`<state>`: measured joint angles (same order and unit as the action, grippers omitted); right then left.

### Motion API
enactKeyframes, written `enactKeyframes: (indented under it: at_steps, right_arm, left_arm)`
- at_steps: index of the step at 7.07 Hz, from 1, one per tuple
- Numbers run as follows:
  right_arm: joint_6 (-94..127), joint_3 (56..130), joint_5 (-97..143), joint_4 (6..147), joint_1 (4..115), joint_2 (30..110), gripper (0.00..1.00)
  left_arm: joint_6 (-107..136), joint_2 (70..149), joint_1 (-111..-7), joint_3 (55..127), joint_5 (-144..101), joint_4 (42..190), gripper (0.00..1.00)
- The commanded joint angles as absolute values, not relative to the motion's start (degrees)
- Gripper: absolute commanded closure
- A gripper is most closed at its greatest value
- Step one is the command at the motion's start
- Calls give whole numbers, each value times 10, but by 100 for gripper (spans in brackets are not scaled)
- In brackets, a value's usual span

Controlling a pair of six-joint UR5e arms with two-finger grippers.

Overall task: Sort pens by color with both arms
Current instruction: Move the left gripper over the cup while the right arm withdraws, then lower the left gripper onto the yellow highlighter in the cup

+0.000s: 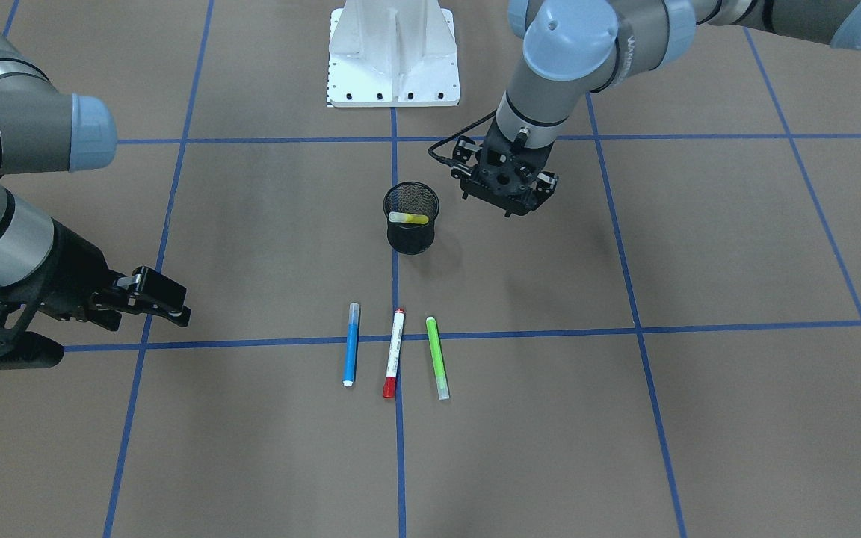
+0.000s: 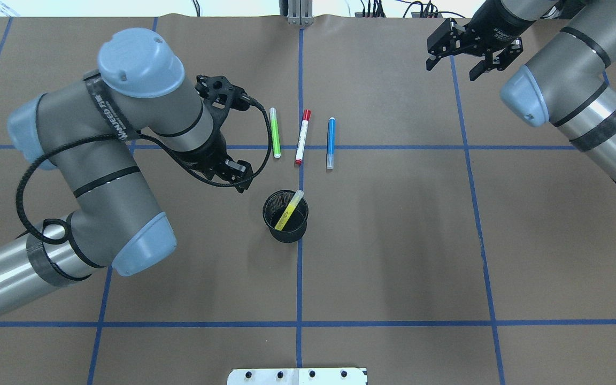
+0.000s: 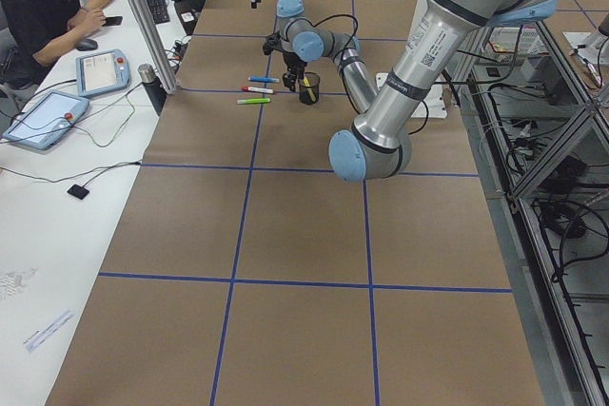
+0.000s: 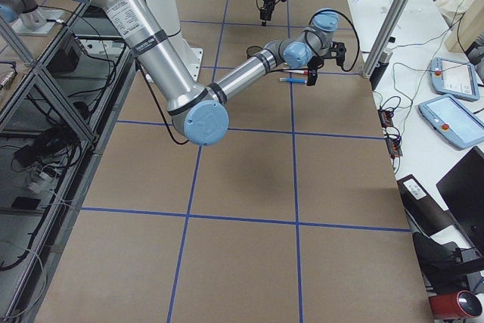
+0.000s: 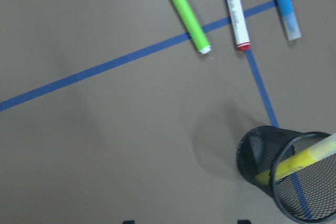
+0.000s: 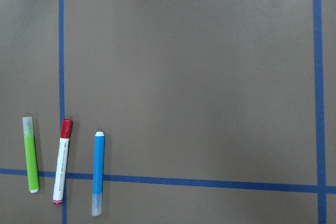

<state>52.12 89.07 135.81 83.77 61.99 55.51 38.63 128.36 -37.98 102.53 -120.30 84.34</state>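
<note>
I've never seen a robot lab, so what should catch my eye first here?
A green pen, a red-capped pen and a blue pen lie side by side mid-table. A yellow pen leans in a black cup nearby, with the left hand open near it.

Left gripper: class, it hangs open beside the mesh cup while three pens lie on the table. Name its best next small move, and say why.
Probably shift the left gripper over the green pen, open jaws across its barrel. The yellow pen already leans in the mesh cup, and the green pen lies nearest of the three loose ones.
</note>
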Motion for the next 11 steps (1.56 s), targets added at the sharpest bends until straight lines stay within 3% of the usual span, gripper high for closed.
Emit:
enactKeyframes:
  at_steps: [1,4,7,11]
  right_arm:
    - [527,904,1354,881,637,558,1]
    - [518,926,1349,897,659,598,1]
    - [518,925,1339,897,657,603,1]
    - [518,919,1336,897,654,602,1]
  left_arm:
    - [378,1307,-350,1012,-1200,845,28]
    - [395,1389,-348,934,-1200,845,28]
    - [395,1398,-340,883,-1199,894,28]
    - [396,1413,-319,871,-1175,897,33]
